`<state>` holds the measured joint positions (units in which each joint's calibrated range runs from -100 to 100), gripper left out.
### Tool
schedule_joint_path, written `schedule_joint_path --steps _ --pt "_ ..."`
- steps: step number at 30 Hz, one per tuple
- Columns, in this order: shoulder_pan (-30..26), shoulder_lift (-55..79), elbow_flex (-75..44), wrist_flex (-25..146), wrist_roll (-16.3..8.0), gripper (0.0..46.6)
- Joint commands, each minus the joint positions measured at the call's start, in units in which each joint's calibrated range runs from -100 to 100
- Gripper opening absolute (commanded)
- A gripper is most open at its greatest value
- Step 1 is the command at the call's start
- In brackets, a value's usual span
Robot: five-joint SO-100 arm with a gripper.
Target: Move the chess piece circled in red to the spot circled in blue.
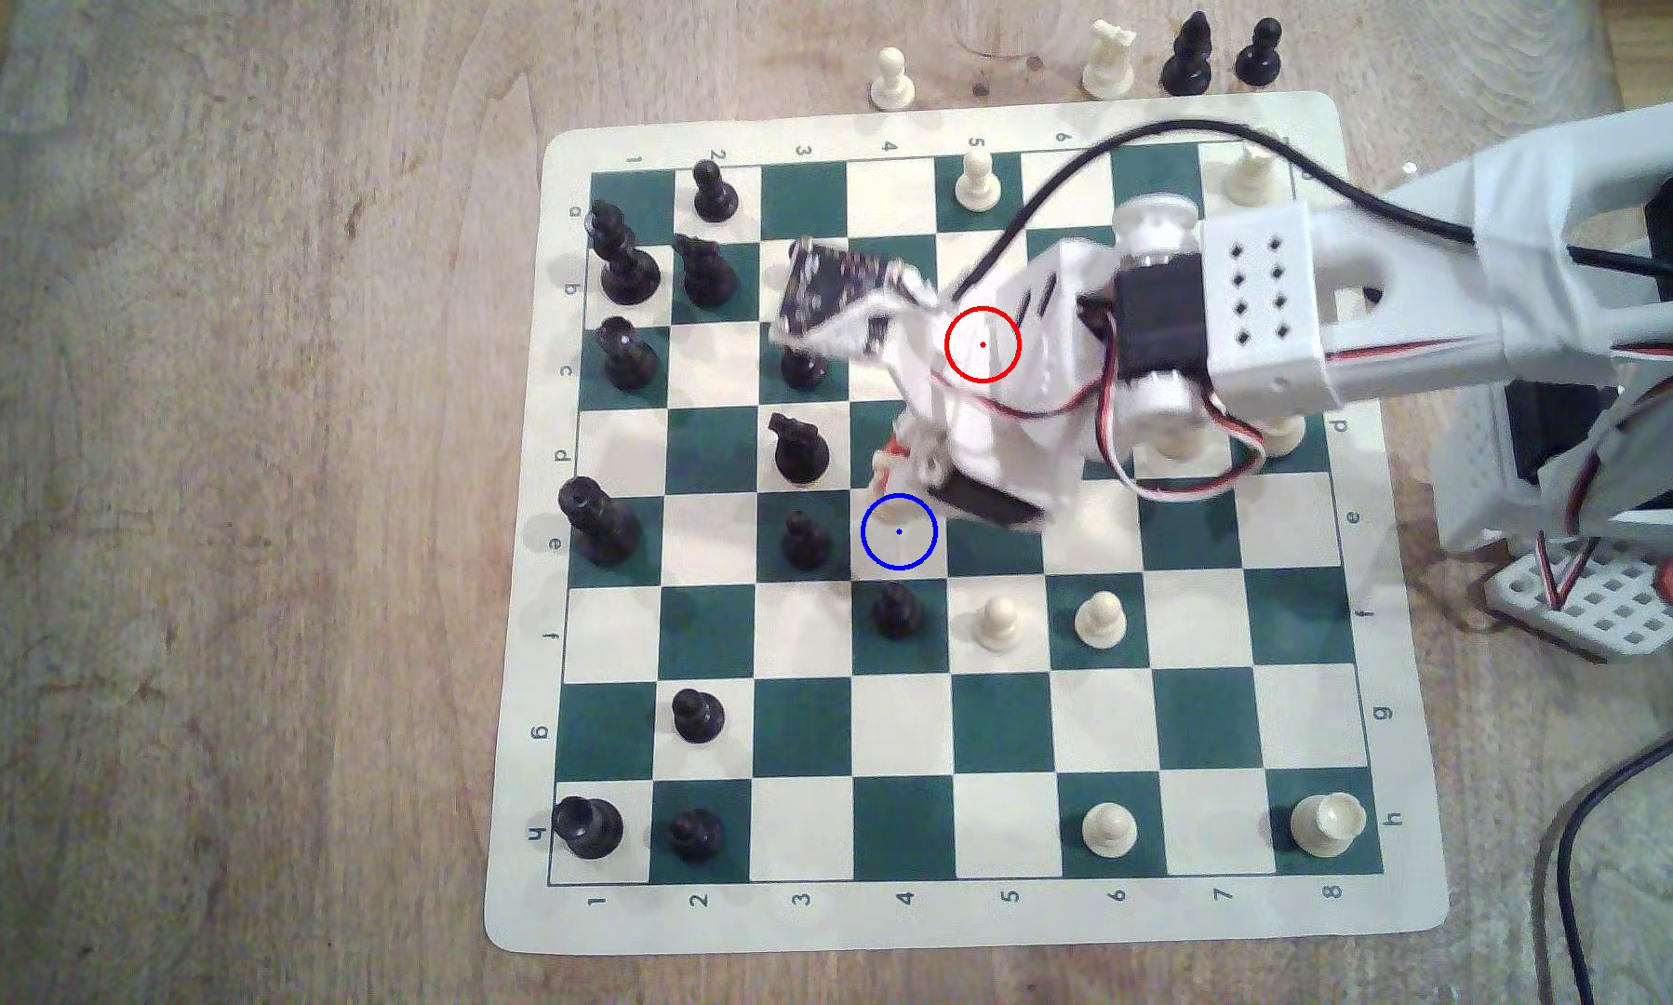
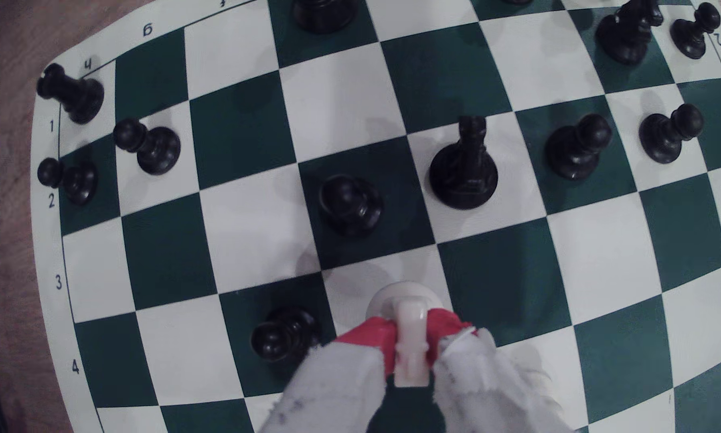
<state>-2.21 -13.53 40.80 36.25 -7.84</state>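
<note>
Your gripper (image 2: pixel 409 339) is clamped on the chess piece (image 2: pixel 409 329), red fingertips (image 2: pixel 371 335) either side; the spot (image 1: pixel 898 531) sits just beyond them.

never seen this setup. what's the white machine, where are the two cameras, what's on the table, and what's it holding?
The white machine is a small robot arm reaching in from the exterior view's right. Its grasping end is a claw with red-tipped fingers.

One picture comes from a camera looking down on the whole scene. The other comes from a camera on the arm's wrist, looking along the claw.

On the wooden table lies a green-and-cream chess board with black and cream pieces; a few more stand off its far edge.

The claw is shut on a cream chess piece, just beside the blue-ringed spot. The red ring is drawn over the arm itself.
</note>
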Motion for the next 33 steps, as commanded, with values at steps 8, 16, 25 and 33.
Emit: schedule_joint_path --steps 8,16,25,33 --pt "-0.41 1.39 0.27 -3.17 -0.29 0.3" --pt "-0.80 4.70 -2.36 -2.92 -0.24 0.3" --pt "-1.27 4.87 -4.18 -3.25 -0.29 0.3" --pt "-1.03 4.11 -4.90 -3.66 -0.39 0.3"
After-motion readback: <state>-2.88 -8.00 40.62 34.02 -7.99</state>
